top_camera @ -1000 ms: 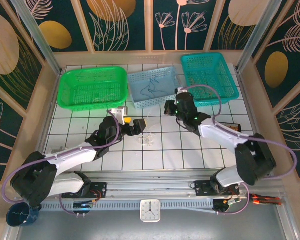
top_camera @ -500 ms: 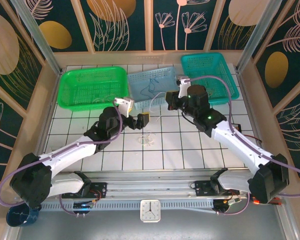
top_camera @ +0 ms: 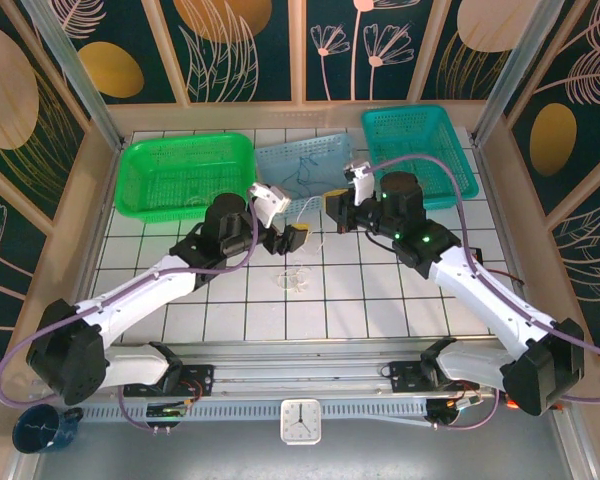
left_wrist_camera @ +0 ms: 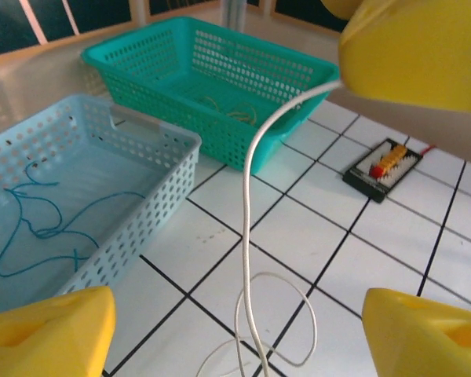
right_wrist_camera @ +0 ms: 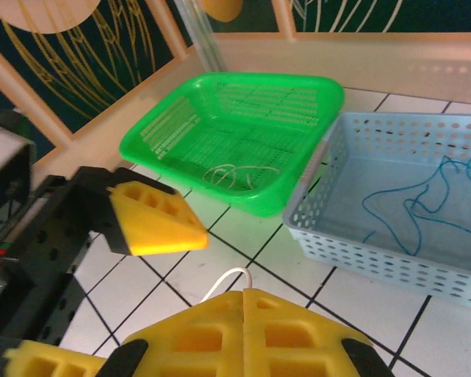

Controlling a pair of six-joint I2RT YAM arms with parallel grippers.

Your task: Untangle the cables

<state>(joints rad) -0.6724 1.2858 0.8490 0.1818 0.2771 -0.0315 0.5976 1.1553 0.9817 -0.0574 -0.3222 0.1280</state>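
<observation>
Right gripper (right_wrist_camera: 243,302): yellow fingers pressed together, pinching the white cable (left_wrist_camera: 249,236), which comes out at the seam between the tips.
Left gripper (left_wrist_camera: 237,306): fingers spread wide, one on each side of the hanging white cable. Neither finger touches it.
The two grippers: near each other above the tiled table (top_camera: 380,300), just in front of the pale blue basket (left_wrist_camera: 153,188). In the left wrist view the right gripper sits higher, at the top of the cable.
White cable: curves down from the right gripper, passes between the left fingers and ends in loose loops lying on the tiles.
Pale blue basket: middle of the row at the far side of the table, with a blue cable (left_wrist_camera: 39,228) lying in a loose tangle on its floor.
Teal basket (left_wrist_camera: 173,118): right of the pale blue one and just beside it. Thin yellow cables (left_wrist_camera: 231,112) lie inside.
Green basket (right_wrist_camera: 169,129): left end of the row, with a pale cable (right_wrist_camera: 228,174) coiled on its floor near the front wall.
Black board (left_wrist_camera: 381,165): small, with red and yellow parts, lying flat on the tiles near the teal basket and apart from the white cable's loops.
</observation>
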